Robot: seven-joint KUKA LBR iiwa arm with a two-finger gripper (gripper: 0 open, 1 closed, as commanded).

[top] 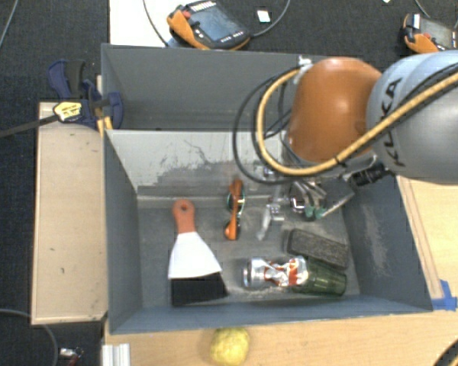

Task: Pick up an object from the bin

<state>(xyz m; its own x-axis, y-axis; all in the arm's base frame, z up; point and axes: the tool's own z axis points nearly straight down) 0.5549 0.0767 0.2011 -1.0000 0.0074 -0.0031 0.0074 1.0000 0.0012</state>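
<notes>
**A:** Entry one, gripper (278, 210)?

**B:** Low inside the bin (175, 90), over the middle of the floor toward the back wall. Nothing seen in it. Open or closed: cannot tell from this angle.

**A:** Nearest stock?

**B:** Orange-and-green hand tool (233, 208), flat, just beside it on the side away from the arm. Dark block (317, 248), near, toward the front. Either is the likely pick, being closest.

**A:** Remainder?

**B:** Bottle (294, 274), on its side just in front of the block. Brush (192, 261), flat, bristles to the front wall, well apart. All loose, probably lying as they settled.
</notes>
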